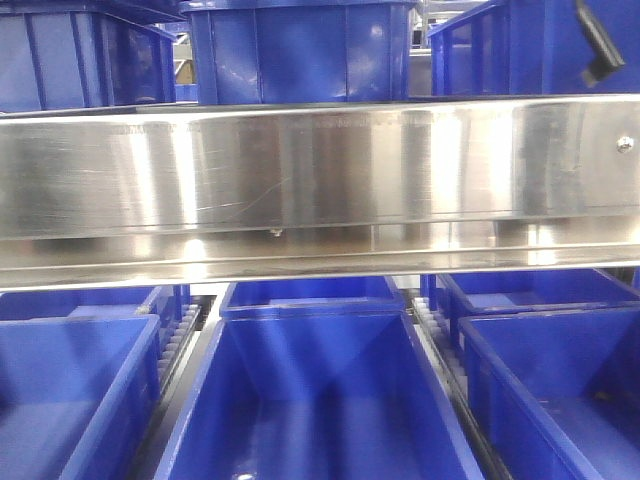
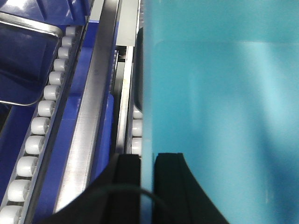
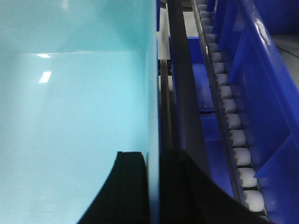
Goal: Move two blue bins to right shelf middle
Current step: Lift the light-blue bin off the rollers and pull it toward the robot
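Note:
A pale aqua blue bin fills the right of the left wrist view. My left gripper is shut on its left wall, one black finger outside and one inside. In the right wrist view the pale aqua bin fills the left side. My right gripper is shut on its right wall, with one finger inside. I cannot tell whether a second bin is nested in it. Neither the aqua bin nor my grippers show in the front view.
A wide steel shelf rail crosses the front view, with dark royal-blue bins below and more above. White roller tracks and steel rails flank the held bin. A royal-blue bin stands close on the right.

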Robot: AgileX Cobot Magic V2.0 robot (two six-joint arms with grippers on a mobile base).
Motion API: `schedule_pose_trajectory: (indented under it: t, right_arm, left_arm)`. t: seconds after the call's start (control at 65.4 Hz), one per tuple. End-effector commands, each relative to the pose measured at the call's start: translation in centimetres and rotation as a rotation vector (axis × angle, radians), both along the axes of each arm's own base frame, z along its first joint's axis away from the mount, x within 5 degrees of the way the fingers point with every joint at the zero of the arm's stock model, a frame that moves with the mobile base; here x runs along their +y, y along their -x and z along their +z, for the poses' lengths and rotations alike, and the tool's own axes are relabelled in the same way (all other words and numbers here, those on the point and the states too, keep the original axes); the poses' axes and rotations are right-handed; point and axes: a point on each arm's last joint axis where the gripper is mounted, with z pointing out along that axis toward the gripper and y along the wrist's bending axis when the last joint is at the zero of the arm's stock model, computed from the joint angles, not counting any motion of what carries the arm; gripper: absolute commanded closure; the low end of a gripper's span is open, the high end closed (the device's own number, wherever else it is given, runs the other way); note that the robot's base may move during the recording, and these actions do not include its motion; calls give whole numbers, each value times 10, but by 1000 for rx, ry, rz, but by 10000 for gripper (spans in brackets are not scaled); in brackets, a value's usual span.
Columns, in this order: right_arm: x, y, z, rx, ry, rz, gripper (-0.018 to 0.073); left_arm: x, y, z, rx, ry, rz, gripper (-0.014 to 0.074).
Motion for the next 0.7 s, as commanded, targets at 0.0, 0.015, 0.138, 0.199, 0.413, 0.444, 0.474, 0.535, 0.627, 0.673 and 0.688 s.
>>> schedule_pose_trajectory:
  t: [0.0,0.015,0.138,0.199,0.413,0.444,0.474,0.535,0.627,0.673,0.688]
  right_arm:
    - [8,1,14,-115,-56,56,721]
    - [8,0,14,-121,-58,57,721]
    - [10,-2,17,-165,-71,70,721]
    - [11,-3,20,-190,-79,78,721]
    - [13,-5,24,-243,-95,93,721]
    - [13,-5,24,-243,-95,93,721]
    - [13,-5,24,-243,-95,93,721]
    - [13,-5,24,-243,-95,93,721]
    - [13,-5,24,-243,-95,93,721]
    - [13,-5,24,-243,-95,93,721]
    - [13,-5,24,-243,-95,93,721]
  left_arm:
    - [-5,7,16,-106,54,-56,707]
    - [-5,7,16,-106,54,-56,707]
    - [-5,7,16,-106,54,-56,707]
    - [-5,7,16,-106,54,-56,707]
    - [-5,7,16,-106,54,-56,707]
    - [-5,7,16,-106,54,-56,707]
    - [-5,7,16,-106,54,-56,707]
    - [-5,7,16,-106,54,-56,707]
    - [-5,7,16,-106,54,-56,707]
    - [-5,7,16,-106,54,-56,707]
    - [-5,7,16,-106,54,-56,707]
